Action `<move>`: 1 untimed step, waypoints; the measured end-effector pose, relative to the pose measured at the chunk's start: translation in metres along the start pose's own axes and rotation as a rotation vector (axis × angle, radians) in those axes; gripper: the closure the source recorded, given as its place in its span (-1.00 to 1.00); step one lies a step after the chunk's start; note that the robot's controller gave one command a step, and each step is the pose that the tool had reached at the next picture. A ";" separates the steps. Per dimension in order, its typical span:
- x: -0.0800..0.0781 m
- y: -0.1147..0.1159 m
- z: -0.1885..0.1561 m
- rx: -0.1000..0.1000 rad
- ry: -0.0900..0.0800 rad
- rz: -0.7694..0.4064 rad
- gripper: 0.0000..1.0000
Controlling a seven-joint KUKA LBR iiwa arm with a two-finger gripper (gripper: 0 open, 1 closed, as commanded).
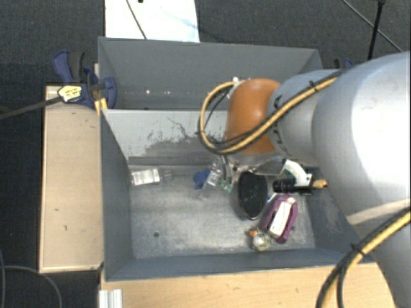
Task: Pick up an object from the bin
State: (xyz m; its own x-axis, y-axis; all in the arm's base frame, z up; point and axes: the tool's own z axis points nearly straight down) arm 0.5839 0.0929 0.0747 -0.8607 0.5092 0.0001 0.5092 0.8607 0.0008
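Hand (220, 172) below orange wrist cover (250, 124), mid bin (160, 230); spread or pressed together: cannot tell. Small blue piece (204, 179) just left of hand. Black oval object (251, 194) just right, long axis near-far.

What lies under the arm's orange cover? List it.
Below the orange cover the gripper hangs by a small blue thing and a black oval thing on the bin floor. Whatever lies straight beneath the cover is hidden by it.
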 end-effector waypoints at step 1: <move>0.003 -0.025 -0.066 -0.003 -0.007 -0.128 1.00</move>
State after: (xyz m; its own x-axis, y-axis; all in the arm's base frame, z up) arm 0.5692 0.0730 0.1406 -0.9187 0.3950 -0.0075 0.3950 0.9187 0.0030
